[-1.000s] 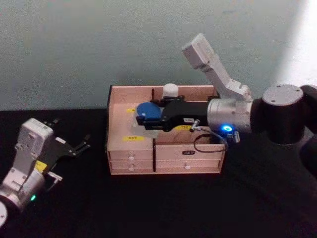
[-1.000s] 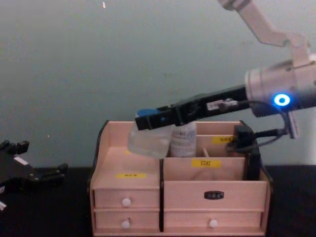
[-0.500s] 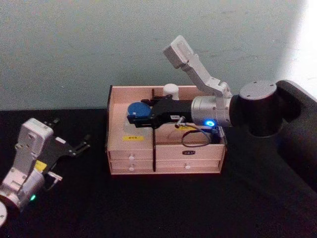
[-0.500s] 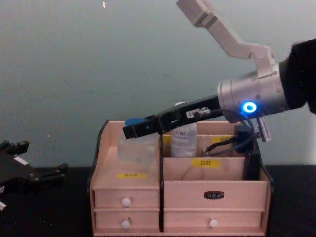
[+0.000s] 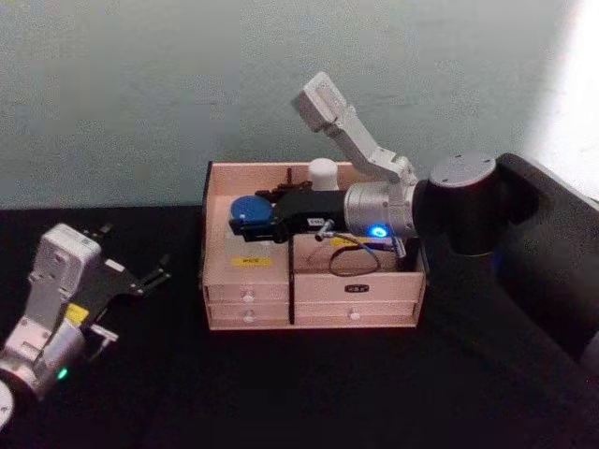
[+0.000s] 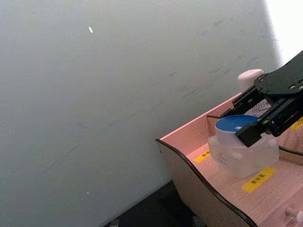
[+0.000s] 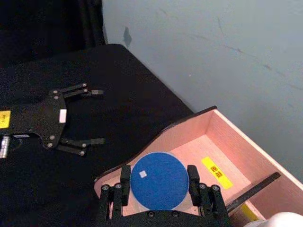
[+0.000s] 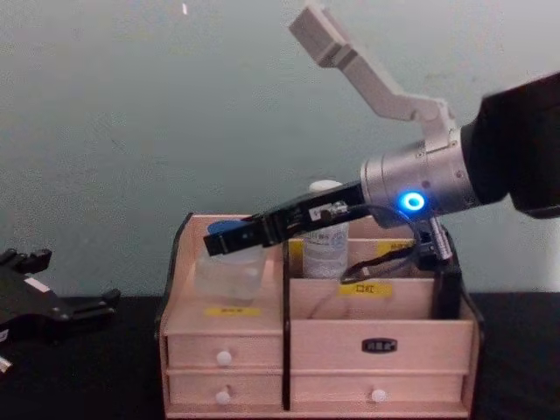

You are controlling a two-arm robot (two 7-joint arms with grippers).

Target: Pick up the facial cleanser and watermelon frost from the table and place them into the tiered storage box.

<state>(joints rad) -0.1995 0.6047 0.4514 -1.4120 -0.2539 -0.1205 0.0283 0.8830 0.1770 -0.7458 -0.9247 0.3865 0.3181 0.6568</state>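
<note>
Black table [image 5: 281, 393], pale wall behind. Right gripper [image 5: 249, 214], fingers still clamped on the blue-lidded jar [image 8: 227, 273], has swung left and lowered it into the left compartment of the tiered storage box [image 5: 356, 290]; release appears due. Left gripper [image 7: 94, 116] lies parked at the table's left, fingers spread.

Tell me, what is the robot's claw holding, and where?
The right claw grips the clear jar by the sides of its blue lid. The left claw, open, holds nothing.

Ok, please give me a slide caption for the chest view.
Right gripper holds a blue-lidded jar in the left compartment of the tiered storage box; left gripper parked beside it.
</note>
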